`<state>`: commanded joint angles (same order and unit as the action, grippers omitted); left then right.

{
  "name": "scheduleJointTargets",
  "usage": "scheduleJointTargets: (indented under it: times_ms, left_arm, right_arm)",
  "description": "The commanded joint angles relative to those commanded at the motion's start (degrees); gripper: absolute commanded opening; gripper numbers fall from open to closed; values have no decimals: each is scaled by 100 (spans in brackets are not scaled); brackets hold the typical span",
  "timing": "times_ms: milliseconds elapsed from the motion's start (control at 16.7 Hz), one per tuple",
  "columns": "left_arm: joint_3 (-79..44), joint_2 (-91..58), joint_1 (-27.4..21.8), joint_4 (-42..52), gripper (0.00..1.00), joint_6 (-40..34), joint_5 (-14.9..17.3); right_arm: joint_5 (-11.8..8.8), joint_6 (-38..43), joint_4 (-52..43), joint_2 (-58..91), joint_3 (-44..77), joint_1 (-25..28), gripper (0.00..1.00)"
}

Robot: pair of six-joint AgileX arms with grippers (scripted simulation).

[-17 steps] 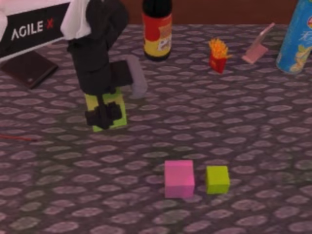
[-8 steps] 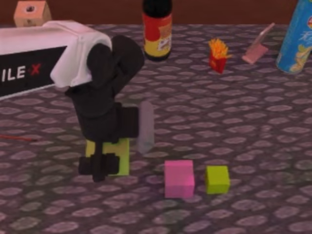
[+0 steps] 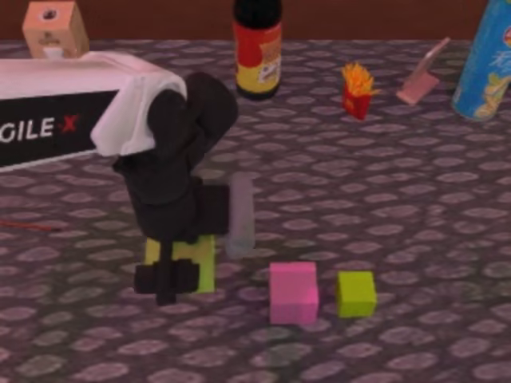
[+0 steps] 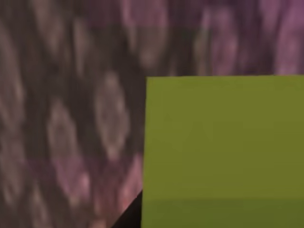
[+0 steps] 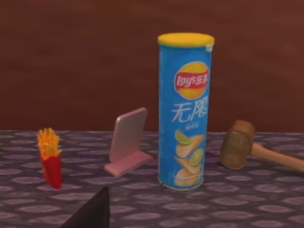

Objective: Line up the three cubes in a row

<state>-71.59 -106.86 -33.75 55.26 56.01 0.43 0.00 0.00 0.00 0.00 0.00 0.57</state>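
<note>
Cubes first: the medium pink cube (image 3: 293,292) and the small yellow-green cube (image 3: 356,294) sit side by side at about five o'clock on the desk (image 3: 415,199), near each other but not touching, already forming two places of a row. The large yellow-green cube (image 3: 194,262) is at seven o'clock, to the pink one's left and roughly level with it, largely hidden beneath the left tool (image 3: 165,277). That placement makes sense, I judge: brought down there, it would extend the line leftward with a gap.

The left tool straddles the large cube from above, its fingers closed on opposite faces, so it grips the cube; the lower right of the left wrist view is filled by the cube's flat green face (image 4: 223,147). Whether the cube rests on the desk or hangs just above it, I cannot tell.

The right arm is out of the top view; its wrist camera looks toward the chips can (image 5: 185,110), and its tool's opening cannot be told.
</note>
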Motion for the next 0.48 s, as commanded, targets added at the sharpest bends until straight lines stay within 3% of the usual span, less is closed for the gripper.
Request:
scheduleJointTargets:
  times_ms: [240, 480]
  left_arm:
    - [461, -368, -54, -894, 0, -15, 0]
    - [582, -482, -73, -1088, 0, -13, -1]
  right_arm:
    - [0, 0, 0, 0, 0, 0, 100]
    - [0, 0, 0, 0, 0, 0, 100]
